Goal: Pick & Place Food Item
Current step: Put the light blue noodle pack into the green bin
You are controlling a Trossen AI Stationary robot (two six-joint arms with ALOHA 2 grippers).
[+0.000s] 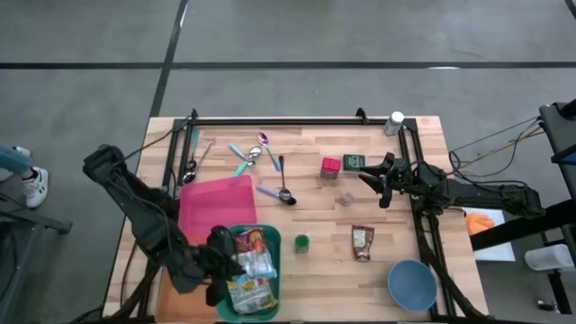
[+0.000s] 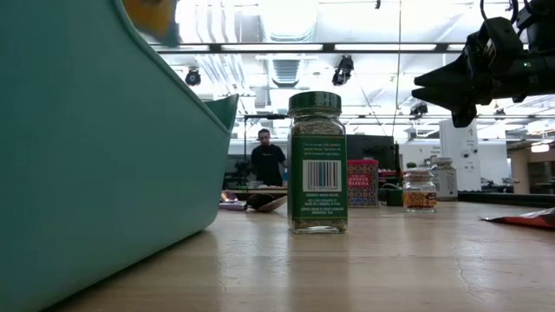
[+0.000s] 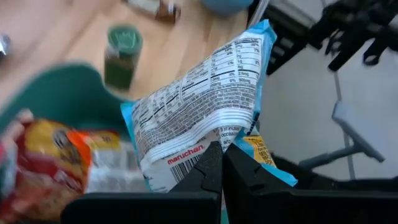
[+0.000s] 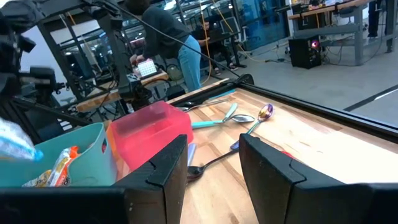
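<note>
**Left claw holds noodle packet over teal bin**

The left gripper (image 3: 222, 163), its two dark fingers pinched tight together, grips the lower edge of a white-and-blue crinkled plastic ramen packet (image 3: 202, 102), which hangs over the teal plastic bin (image 1: 270, 261) at the near edge of the wooden table (image 1: 432, 193). Other wrapped food items lie in the bin, among them one red-and-yellow packet (image 3: 46, 158). A pink plastic bin (image 1: 211, 202) touches the teal one on its far side.

The right gripper (image 4: 211, 163) waits level above the table's right side, its fingers partly apart and holding nothing.

Counted on the open wood: one green-capped glass spice jar (image 1: 301, 242) just beside the teal bin, one brown foil snack pouch (image 1: 363, 242), one round blue bowl (image 1: 412, 283) at the near right corner, one red box (image 1: 330, 166), one dark green box (image 1: 353, 162), one small glass jar (image 1: 346, 198), and a scatter of about five spoons (image 1: 265, 166) near the far rail. Bare wood lies open between jar, pouch and bowl.
</note>
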